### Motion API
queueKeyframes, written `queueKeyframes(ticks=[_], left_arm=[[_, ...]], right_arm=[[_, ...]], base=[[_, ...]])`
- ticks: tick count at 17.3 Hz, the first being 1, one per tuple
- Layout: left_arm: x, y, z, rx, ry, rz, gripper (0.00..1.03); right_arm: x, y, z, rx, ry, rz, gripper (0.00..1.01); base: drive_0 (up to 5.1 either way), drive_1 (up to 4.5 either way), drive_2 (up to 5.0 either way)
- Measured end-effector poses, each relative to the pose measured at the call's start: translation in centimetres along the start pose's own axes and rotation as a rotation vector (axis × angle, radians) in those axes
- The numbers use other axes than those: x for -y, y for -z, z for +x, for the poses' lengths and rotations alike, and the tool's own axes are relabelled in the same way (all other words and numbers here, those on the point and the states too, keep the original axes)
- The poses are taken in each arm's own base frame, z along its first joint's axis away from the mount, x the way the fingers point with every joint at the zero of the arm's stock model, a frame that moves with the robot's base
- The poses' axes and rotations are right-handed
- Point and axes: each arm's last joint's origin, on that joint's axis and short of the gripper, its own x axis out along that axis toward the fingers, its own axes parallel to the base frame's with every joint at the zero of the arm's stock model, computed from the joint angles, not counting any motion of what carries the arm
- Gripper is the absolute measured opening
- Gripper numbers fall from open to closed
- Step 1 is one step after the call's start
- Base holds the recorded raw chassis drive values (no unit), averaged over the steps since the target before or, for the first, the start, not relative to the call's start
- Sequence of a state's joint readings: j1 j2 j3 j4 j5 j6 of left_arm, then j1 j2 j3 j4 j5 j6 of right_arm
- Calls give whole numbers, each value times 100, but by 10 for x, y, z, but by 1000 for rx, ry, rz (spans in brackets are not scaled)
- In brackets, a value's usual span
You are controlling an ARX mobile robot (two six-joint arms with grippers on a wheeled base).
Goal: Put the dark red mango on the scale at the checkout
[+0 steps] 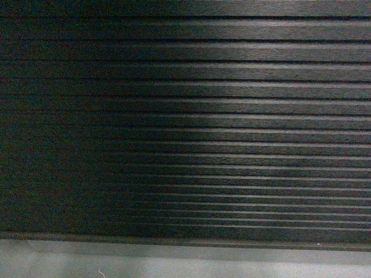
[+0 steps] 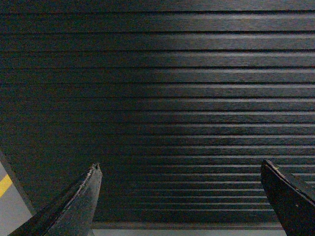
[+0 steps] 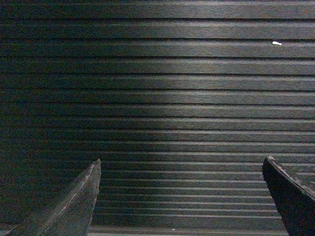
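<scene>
Left hand (image 2: 179,201): tips spread wide, nothing between. Right hand (image 3: 181,196): same, spread and empty. Beyond both, ribbed checkout front (image 1: 185,127) fills every view; strip of grey floor (image 1: 174,263) at its foot. Dark red mango, scale: not in view, worktop top cut off above. Mango likely smooth, bruisable, moderately heavy; grip across widest middle, gentle squeeze.

The checkout (image 1: 185,116) front, a dark ribbed panel, fills the whole way ahead in every view and blocks forward passage. A strip of grey floor (image 1: 174,263) lies open beneath it. Both grippers, left (image 2: 179,169) and right (image 3: 181,164), face it spread wide with nothing between their fingers.
</scene>
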State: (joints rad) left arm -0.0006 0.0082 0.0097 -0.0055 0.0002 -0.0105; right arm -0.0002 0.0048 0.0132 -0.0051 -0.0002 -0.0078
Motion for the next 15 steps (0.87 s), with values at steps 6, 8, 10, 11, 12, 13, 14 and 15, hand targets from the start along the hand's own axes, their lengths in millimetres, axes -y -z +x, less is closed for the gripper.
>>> queueKeyframes(ticks=[6,8,10,11,12,13,14,15], left_arm=[[0,0,0,0,0,0,98],[0,0,0,0,0,0,98],[0,0,0,0,0,0,98],[0,0,0,0,0,0,98],[0,0,0,0,0,0,98],[0,0,0,0,0,0,98],[0,0,0,0,0,0,98],[0,0,0,0,-1,0,98]], right_arm=[[0,0,0,0,0,0,98],[0,0,0,0,0,0,98],[0,0,0,0,0,0,98],[0,0,0,0,0,0,98],[0,0,0,0,0,0,98],[0,0,0,0,0,0,98],[0,0,0,0,0,0,98],[0,0,0,0,0,0,98]], base=[[0,0,0],[0,0,0],[0,0,0],[0,0,0],[0,0,0],[0,0,0],[0,0,0],[0,0,0]])
